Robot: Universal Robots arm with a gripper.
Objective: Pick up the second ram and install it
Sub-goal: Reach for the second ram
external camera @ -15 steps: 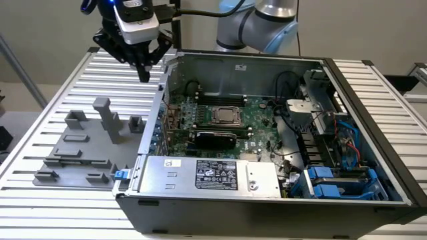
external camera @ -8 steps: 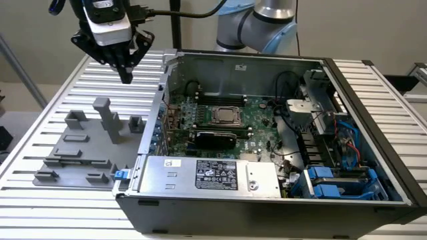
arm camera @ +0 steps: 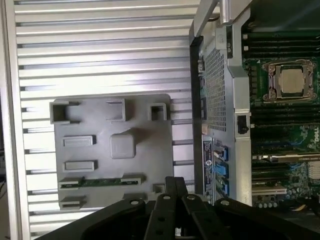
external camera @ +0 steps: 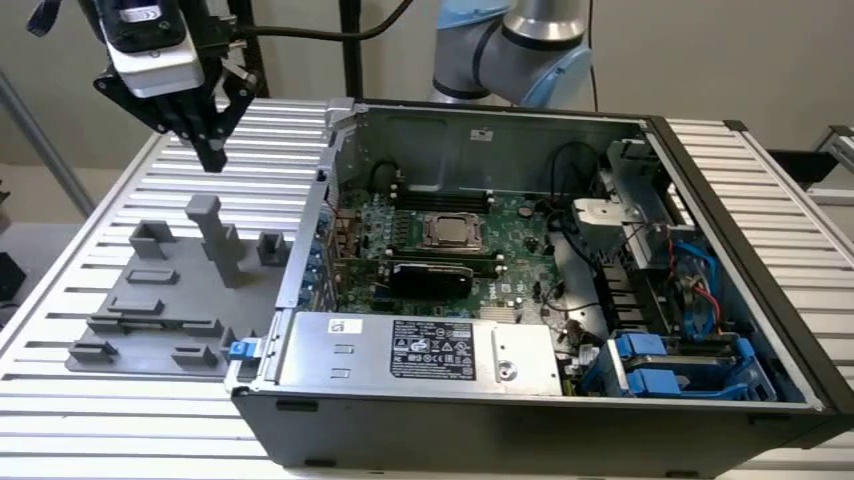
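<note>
Above the slatted table [external camera: 54, 300], beside the open case [external camera: 534, 415], my claw [external camera: 214, 158] hangs well clear of the grey fixture [external camera: 147, 305]. It touches nothing. From both cameras the fingers look pressed together with nothing between them, so I read it as closed and empty.

The ram [arm camera: 100, 181] lies on its edge in one of the fixture's [arm camera: 145, 150] long slots, a thin green strip between two grey end blocks, near the side of the plate closest to my claw [arm camera: 175, 184] in the wrist view. It is well apart from the board [external camera: 454, 235] inside the case.

I judge the step in hand to be the approach for the pick. To do it well I would:
- centre the claw over the middle of the stick, not toward an end;
- turn the wrist so the pads close across its thin faces;
- spread the fingers enough to pass the board edge before descending;
- come straight down, since any tilt could jam the stick in its slot.

Grip should be light, because the stick is thin and could flex.
</note>
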